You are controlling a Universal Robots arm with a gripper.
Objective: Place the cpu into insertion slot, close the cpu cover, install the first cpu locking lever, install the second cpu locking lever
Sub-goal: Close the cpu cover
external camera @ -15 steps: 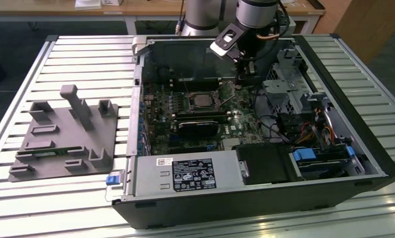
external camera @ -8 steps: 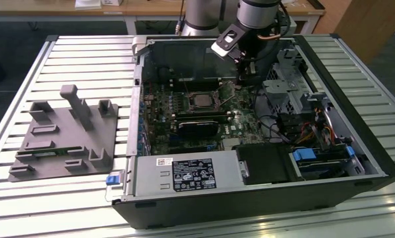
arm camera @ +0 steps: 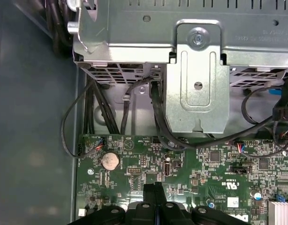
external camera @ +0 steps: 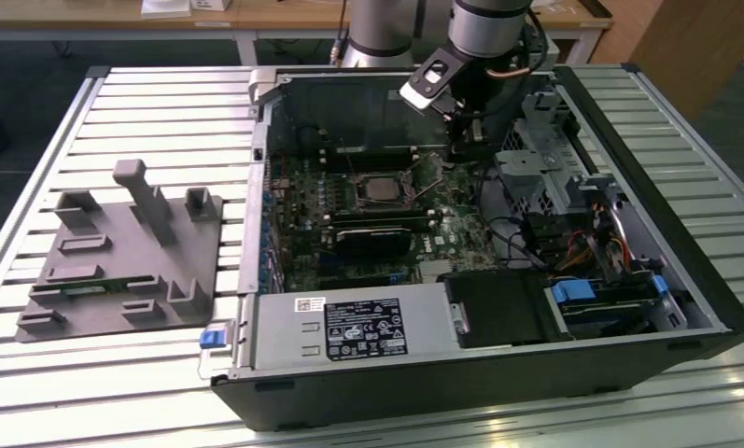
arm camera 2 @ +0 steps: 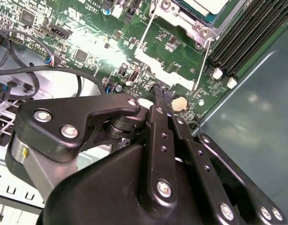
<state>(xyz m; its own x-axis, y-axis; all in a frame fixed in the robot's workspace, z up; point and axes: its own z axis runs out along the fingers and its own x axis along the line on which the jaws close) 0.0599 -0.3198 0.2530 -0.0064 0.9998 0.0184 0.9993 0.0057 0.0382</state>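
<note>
My tool (arm camera 2: 160, 96) narrow, fingers (arm camera: 149, 194) pressed together, holding nothing, hanging above motherboard (arm camera: 214, 164) edge beside coin cell (arm camera: 110, 161). Cpu (external camera: 379, 189) lies in slot (external camera: 356, 190), mid-board, inside open case (external camera: 471, 392) on worktop (external camera: 160, 103).

Second wrist view: cpu (arm camera 2: 200, 5) and cpu cover (arm camera 2: 191, 26) cut off by frame edge; gripper (arm camera 2: 159, 96) body hides the board (arm camera 2: 87, 51) beneath it. Exterior view: latching detail around insertion slot (external camera: 381, 189) too small to tell.

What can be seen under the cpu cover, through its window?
The silvery top of the cpu shows through the window of the cpu cover. The insertion slot beneath is hidden by both.
</note>
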